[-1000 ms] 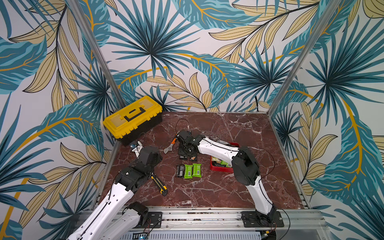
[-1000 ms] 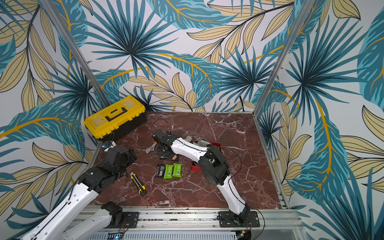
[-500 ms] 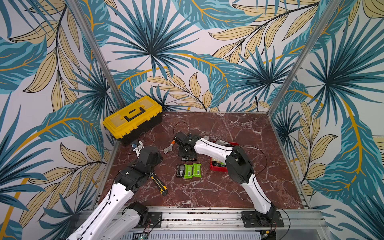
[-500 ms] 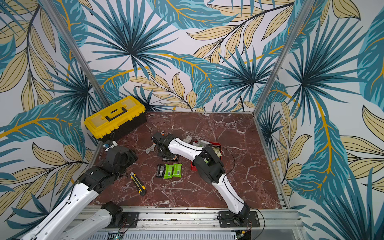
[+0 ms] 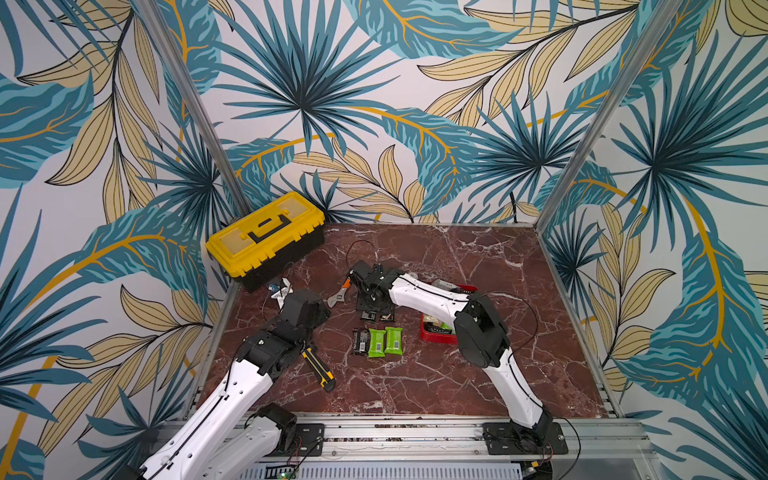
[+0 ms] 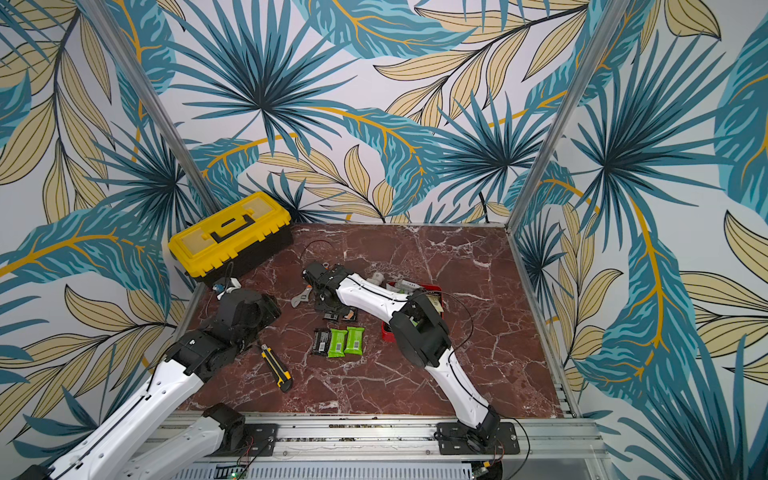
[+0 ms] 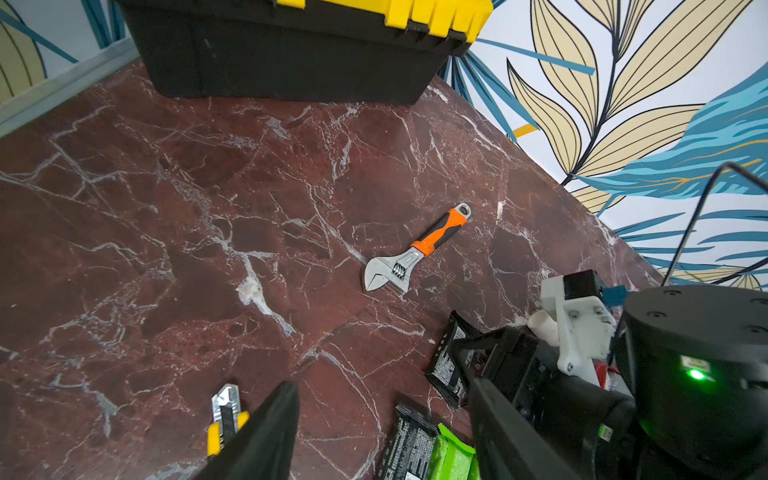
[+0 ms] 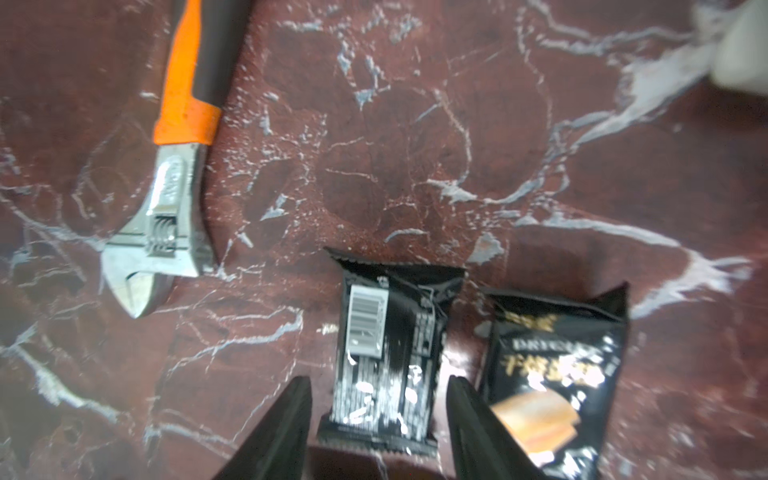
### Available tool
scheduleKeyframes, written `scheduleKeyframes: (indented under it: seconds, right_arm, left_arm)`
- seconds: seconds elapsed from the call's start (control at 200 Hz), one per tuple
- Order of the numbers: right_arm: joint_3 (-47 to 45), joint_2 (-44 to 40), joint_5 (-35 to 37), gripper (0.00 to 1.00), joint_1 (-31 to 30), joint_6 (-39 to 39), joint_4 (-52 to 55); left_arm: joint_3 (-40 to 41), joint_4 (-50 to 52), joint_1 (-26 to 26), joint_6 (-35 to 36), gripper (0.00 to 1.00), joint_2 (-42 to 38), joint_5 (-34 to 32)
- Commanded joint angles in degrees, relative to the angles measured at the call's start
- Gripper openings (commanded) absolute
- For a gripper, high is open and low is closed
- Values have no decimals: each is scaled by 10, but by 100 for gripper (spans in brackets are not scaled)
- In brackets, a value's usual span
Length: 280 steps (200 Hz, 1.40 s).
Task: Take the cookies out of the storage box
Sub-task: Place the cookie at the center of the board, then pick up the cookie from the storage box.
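Left gripper (image 7: 382, 386): jaws spread, empty, well left of the box (image 5: 434, 337). Three cookies (image 5: 377, 341) lay in a row just left of the box. More lay inside it, partly hidden by the right arm (image 5: 428, 295). Behind and left of the box, the right gripper (image 8: 379, 382) stood over a black cookie (image 8: 386, 353) lying flat on the table (image 8: 415, 166), jaws spread either side, not pinching. Judgement: packets light, crinkly and slippery, contents fragile. Grip lightly across the short width at mid-body.
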<state>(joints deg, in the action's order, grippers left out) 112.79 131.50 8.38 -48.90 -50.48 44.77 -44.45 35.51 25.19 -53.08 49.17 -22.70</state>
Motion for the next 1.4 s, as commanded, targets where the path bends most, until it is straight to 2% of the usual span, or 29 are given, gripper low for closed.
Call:
scheduleKeyframes:
  seconds: [0.0,0.22,0.331,0.421,0.626,0.756,0.871,0.992,1.092,1.212,1.397]
  right_arm:
    - [-31,-85,18,57,3,42,12]
    - [-164,-226,44,56,25,103,14]
    - [-226,-291,62,56,71,146,29]
    - [-262,-327,64,56,112,176,59]
    - [-270,-335,68,59,195,260,143]
    - [-256,-312,82,63,223,293,173]
    - [-245,-292,59,63,241,302,173]
    - [-226,-263,10,62,245,264,165]
    - [-233,-262,-34,62,245,198,128]
    - [-280,-284,-88,63,245,91,42]
    - [-360,-318,-116,66,244,-47,-76]
  left_arm:
    - [18,-61,-5,36,72,4,15]
    - [27,-120,-5,78,73,9,16]
    - [29,-155,-6,85,73,26,40]
    - [37,-187,-5,60,73,39,52]
    - [69,-273,-5,-19,72,71,73]
    - [63,-290,-6,-26,71,97,99]
    - [36,-281,-5,-30,69,136,145]
    - [8,-289,9,-35,67,192,188]
    - [-14,-306,43,-36,68,237,190]
    - [-38,-331,79,-43,68,281,188]
    - [-67,-321,87,-30,68,308,190]
